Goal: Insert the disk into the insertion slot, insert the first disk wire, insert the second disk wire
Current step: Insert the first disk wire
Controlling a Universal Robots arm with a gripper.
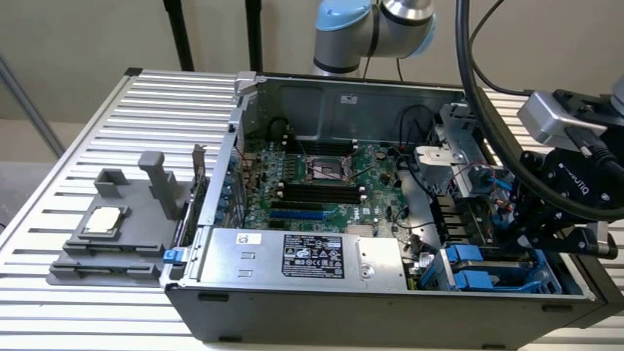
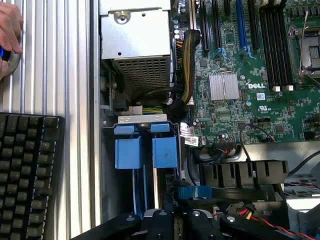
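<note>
In the exterior view, the claw (image 1: 554, 235) hangs at 4 o'clock in the open case (image 1: 390, 311), just above the drive bay. It is nearly together, but whether it is clamped on anything cannot be told. The disk (image 1: 468, 257) stands edge-on in that bay in its blue carrier and looks seated, with a 2nd blue carrier just beside it.

Room here is tight. The case wall closes the bay at 3 o'clock and the PSU (image 1: 302, 256) blocks it at 9 o'clock. Black hoses from the arm cross the rim near 1 o'clock. A sideways drift would likely knock the claw against the wall, and the hoses could catch on the rim. The free way out is upward. The tabletop (image 1: 88, 139) at 9 o'clock carries a grey fixture (image 1: 117, 234).

In the wrist view, the claw (image 2: 175, 220) sits at the end of the disk (image 2: 165, 150) farthest from the PSU (image 2: 135, 45). A wire (image 2: 194, 192) with a blue plug lies just beside it. A plug pushed in skewed could bend its connector. Loose cables and the black fan shroud (image 2: 240, 175) crowd the side towards the motherboard (image 2: 250, 75) and could snag.

Outside the case wall, a hand (image 2: 7, 35) rests on the tabletop (image 2: 60, 60) near a keyboard (image 2: 27, 175). An outward swing could meet either.
</note>
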